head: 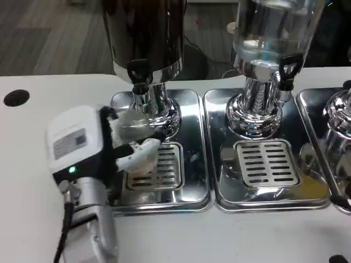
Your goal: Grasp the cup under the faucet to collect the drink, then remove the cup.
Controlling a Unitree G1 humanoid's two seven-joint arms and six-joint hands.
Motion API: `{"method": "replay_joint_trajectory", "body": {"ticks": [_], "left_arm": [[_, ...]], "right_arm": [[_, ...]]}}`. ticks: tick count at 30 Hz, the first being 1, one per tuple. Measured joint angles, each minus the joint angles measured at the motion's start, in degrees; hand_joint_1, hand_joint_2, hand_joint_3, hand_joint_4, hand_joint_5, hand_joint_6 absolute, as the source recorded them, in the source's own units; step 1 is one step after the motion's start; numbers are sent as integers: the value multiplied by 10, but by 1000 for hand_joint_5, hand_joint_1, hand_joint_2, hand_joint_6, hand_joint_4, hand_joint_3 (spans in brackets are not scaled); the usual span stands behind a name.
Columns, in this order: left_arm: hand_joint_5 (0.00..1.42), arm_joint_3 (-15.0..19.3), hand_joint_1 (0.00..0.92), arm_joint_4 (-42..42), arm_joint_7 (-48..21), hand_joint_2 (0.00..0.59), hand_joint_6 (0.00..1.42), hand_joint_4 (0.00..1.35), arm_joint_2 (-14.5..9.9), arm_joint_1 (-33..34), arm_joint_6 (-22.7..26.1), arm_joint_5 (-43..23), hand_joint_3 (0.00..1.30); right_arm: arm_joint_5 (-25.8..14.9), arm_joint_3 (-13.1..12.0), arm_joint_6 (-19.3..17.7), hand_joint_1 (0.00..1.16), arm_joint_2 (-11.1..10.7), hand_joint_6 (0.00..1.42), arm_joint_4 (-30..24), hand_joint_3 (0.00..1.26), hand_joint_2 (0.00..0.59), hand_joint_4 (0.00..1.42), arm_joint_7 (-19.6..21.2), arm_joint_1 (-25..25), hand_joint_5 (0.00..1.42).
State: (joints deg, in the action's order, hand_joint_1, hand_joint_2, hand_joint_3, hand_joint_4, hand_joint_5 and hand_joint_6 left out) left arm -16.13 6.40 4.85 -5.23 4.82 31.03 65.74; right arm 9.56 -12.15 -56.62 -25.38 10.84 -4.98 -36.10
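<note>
A clear plastic cup (131, 125) stands over the grille of the left drip tray (186, 101), just below the black faucet (138, 73) of the dark drink dispenser (143, 33). My left hand (104, 141) reaches in from the left. Its fingers (140, 153) wrap the cup's middle, so the hand holds the cup. The cup's lower part shows below those fingers. Whether any drink is flowing or inside the cup is too blurred to tell.
A second dispenser with a clear tank (271, 27) stands on the middle drip tray (267, 164), with its own faucet (287, 68). A third chrome base (339, 112) shows at the right edge. A dark hole (16, 97) marks the white table at left.
</note>
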Motion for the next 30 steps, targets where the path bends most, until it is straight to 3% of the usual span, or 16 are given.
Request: {"method": "replay_joint_trajectory", "body": {"ticks": [8, 11, 15, 30], "left_arm": [[864, -16, 352, -20, 1, 61, 895, 645, 12, 18, 10, 0, 585], [846, -24, 204, -25, 3, 32, 872, 662, 12, 19, 15, 0, 532], [803, -32, 77, -27, 7, 18, 818, 560, 12, 20, 24, 2, 438], [696, -32, 25, 0, 13, 23, 766, 390, 7, 22, 33, 3, 353]], "right_arm": [[-4, -1, -10, 499, -4, 0, 10, 130, 338, 2, -3, 2, 0], [-10, -1, -13, 499, -5, 0, 21, 130, 338, 2, -6, 4, 0], [-23, -2, -20, 499, -7, 0, 30, 133, 338, 2, -11, 8, 0], [-30, -2, -30, 498, -11, 0, 49, 138, 338, 2, -24, 14, 1]]}}
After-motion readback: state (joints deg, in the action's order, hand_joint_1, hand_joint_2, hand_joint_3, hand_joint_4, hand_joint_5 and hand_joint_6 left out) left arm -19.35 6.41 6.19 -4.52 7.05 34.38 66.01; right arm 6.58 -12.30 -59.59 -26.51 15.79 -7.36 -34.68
